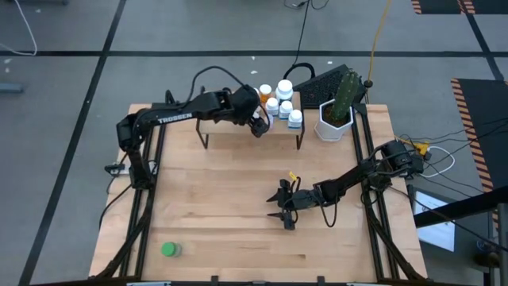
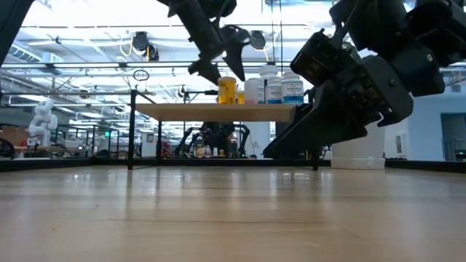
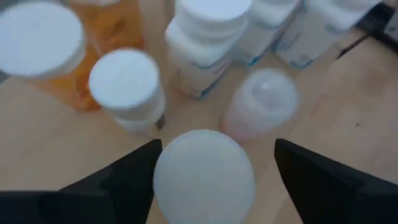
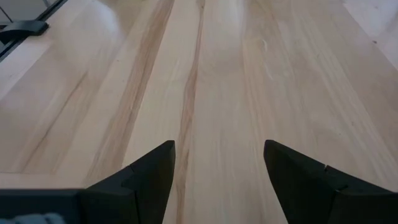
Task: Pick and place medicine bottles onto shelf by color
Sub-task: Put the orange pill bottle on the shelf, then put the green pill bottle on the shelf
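While hovering over the shelf point(image 1: 230, 127), left gripper point(image 1: 260, 125) spread apart around a white-capped bottle point(image 3: 204, 176), not clamped. Right gripper point(image 1: 284, 208) parted over bare table point(image 1: 222, 199), empty. Several medicine bottles point(image 1: 282, 102) clustered on shelf; one green bottle point(image 1: 170, 250) near table's front.

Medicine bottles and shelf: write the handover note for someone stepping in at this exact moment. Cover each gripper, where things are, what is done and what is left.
Left gripper: open above the shelf, fingers either side of a white-capped bottle standing there, not gripping it.
Right gripper: open and empty, low over the bare table mid-front.
Done: a cluster of white bottles and an orange bottle stands at the shelf's right end.
Left: the green bottle lies near the table's front left corner, not yet shelved.
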`<act>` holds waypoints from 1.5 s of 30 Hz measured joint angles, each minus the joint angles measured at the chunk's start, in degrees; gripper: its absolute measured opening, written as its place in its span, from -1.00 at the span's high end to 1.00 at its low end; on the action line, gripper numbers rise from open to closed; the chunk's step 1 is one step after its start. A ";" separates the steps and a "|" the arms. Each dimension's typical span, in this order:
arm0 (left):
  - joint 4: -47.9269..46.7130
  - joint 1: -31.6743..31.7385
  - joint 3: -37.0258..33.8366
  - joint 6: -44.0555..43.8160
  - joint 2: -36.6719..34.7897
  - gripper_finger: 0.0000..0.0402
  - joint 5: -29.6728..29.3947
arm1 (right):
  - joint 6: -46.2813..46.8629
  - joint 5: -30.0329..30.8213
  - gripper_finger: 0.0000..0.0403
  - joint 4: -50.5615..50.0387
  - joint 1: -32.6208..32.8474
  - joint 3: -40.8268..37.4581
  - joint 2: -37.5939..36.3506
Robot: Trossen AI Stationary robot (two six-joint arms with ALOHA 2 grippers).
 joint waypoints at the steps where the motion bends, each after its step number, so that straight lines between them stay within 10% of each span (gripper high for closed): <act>1: -0.36 -0.14 0.00 0.00 -0.74 -0.59 0.02 | 0.01 -0.02 -0.20 -0.20 0.00 0.00 0.00; 11: -15.18 -9.93 0.00 -2.75 -13.38 -0.64 -16.84 | 0.68 0.32 -0.20 -3.97 0.46 0.00 0.02; 21: -29.64 -40.63 -10.33 -31.27 -18.44 -0.64 -25.00 | 1.41 1.85 -0.20 -2.71 3.55 0.00 0.04; 30: -32.37 -66.65 -15.54 -68.37 -14.28 -0.64 -3.57 | 1.56 1.79 -0.20 -2.31 3.65 0.00 0.04; 37: -39.50 -79.32 -15.72 -92.90 -10.09 -0.64 0.50 | 2.61 1.71 -0.20 0.29 2.67 0.00 0.04; 45: -35.07 -83.98 -15.69 -97.73 -4.67 -0.64 2.45 | 2.38 1.49 -0.20 0.86 2.14 0.00 0.04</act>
